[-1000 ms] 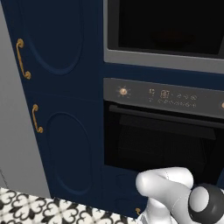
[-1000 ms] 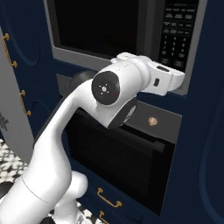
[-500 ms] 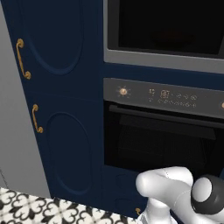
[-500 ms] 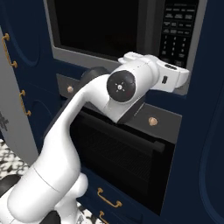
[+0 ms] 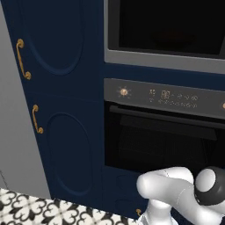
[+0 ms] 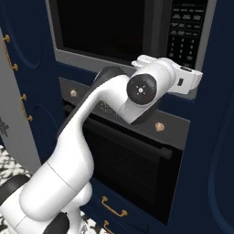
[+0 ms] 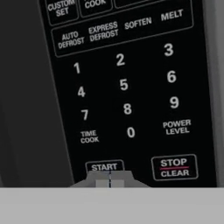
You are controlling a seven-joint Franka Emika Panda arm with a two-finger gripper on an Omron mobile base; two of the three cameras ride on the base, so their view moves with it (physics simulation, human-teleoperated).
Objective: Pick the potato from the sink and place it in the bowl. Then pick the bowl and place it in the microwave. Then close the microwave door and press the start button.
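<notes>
Microwave (image 6: 123, 32) sits in upper part of right base view, built into navy cabinetry, grey frame, door shut. Microwave door (image 6: 107, 25) is the big black glass pane, upper left to upper centre of that frame; in left base view the microwave door (image 5: 169, 22) fills upper right, grey lower rail beneath it. Inside can't be made out through the dark glass.

Keypad panel (image 6: 187, 29) right of the door, upper right of right base view. Hand view shows it close up: digits in centre, AUTO DEFROST / EXPRESS DEFROST / SOFTEN / MELT row near top, TIME COOK lower left, POWER LEVEL at right. START button (image 7: 105, 166) at bottom centre, STOP CLEAR button (image 7: 174, 167) at lower right.

Gripper (image 7: 110, 180) pokes up at bottom centre of hand view, jaws closed together, nothing between them, tips right at lower edge of START; touching or just off it, can't tell. In right base view the gripper end (image 6: 197, 81) is at right centre, against the lower keypad, fingers themselves hidden behind the hand.

Arm (image 6: 91, 137) rises from lower left of right base view, elbow at centre. Left base view has the arm (image 5: 176, 193) at lower right.

Oven (image 5: 165, 132) below the microwave, control strip with brass knob (image 5: 124, 92) and small display, dark door under a bar handle. Navy cabinet doors (image 5: 61, 101) at left with brass handles (image 5: 23, 59). Patterned black-white floor tile (image 5: 26, 208) lower left
</notes>
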